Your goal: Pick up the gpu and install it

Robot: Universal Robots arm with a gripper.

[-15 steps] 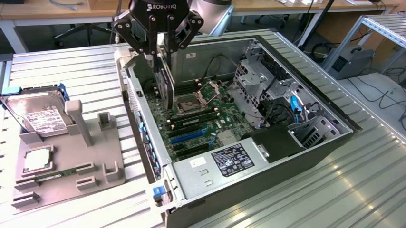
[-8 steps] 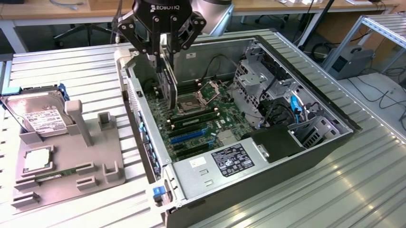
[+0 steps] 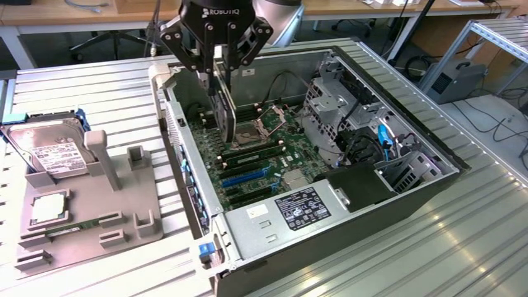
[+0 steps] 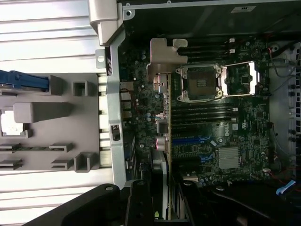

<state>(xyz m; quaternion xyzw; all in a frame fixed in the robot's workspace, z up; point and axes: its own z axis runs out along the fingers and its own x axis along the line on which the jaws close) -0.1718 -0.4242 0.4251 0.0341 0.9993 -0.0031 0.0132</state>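
My gripper (image 3: 216, 74) is shut on the gpu (image 3: 224, 108), a thin dark card that hangs edge-down from the fingers. It hovers over the far part of the motherboard (image 3: 264, 154) inside the open computer case (image 3: 363, 204), near the case's wall on the exterior view's left. The wrist view looks down the card's edge: the gpu (image 4: 162, 141) runs out from between the fingers (image 4: 140, 205), and its silvery bracket (image 4: 163, 59) is at the far end. The blue expansion slots (image 3: 244, 176) lie below, toward the near side of the board.
The open processor socket (image 3: 251, 131) and memory slots sit under the card. A drive cage (image 3: 330, 111) and cables fill the exterior view's right side of the case. On the left, a grey holder (image 3: 91, 204) carries a hard drive (image 3: 49, 154), a processor (image 3: 48, 207) and a memory stick (image 3: 70, 228).
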